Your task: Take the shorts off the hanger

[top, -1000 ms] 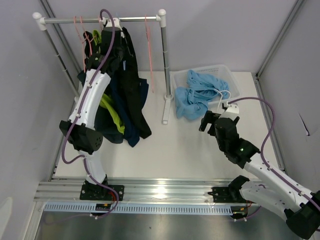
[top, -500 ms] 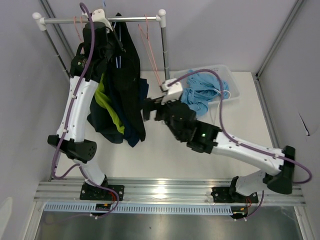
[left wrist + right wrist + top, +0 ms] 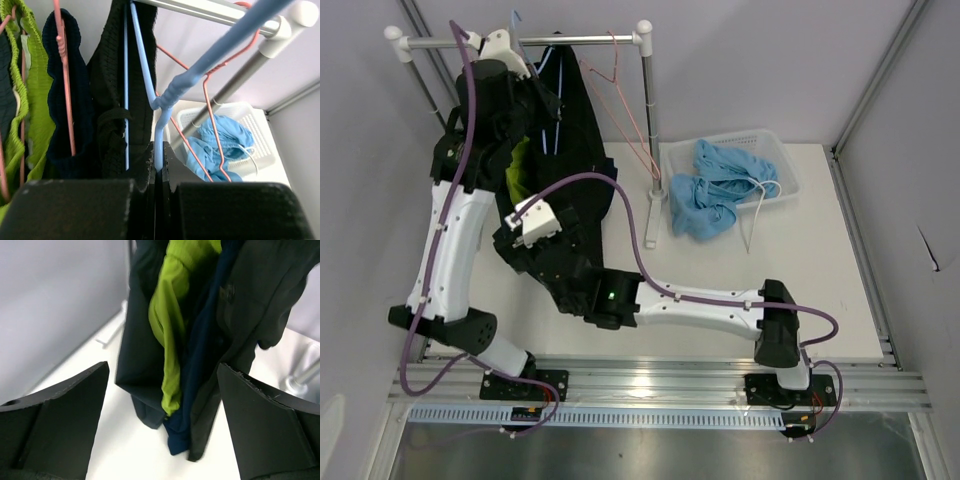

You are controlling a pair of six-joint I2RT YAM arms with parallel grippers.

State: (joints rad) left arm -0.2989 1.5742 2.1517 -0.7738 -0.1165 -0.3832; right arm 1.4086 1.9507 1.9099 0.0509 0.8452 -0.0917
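Note:
Several shorts hang from the rail (image 3: 520, 41). The black shorts (image 3: 112, 100) are on a blue hanger (image 3: 142, 65), and my left gripper (image 3: 159, 167) is shut on that hanger's wire just under the rail. Beside them hang navy shorts (image 3: 60, 115) on a pink hanger and lime green shorts (image 3: 30, 100). My right gripper (image 3: 162, 415) is open at the hanging hems: dark blue-green (image 3: 142, 340), lime green (image 3: 175, 325), navy (image 3: 200, 390) and black (image 3: 255, 315) cloth lie between its fingers, untouched. From above, the left gripper (image 3: 525, 75) is at the rail and the right gripper (image 3: 515, 245) is low by the hems.
A white basket (image 3: 782, 160) at the right holds light blue shorts (image 3: 715, 185). An empty pink hanger (image 3: 620, 90) hangs near the rack's right post (image 3: 648, 130). The right arm (image 3: 700, 310) stretches across the table in front of the rack.
My right arm has swung from beside the basket across to the left, under the hanging shorts. My left gripper has slid left along the rail with the blue hanger.

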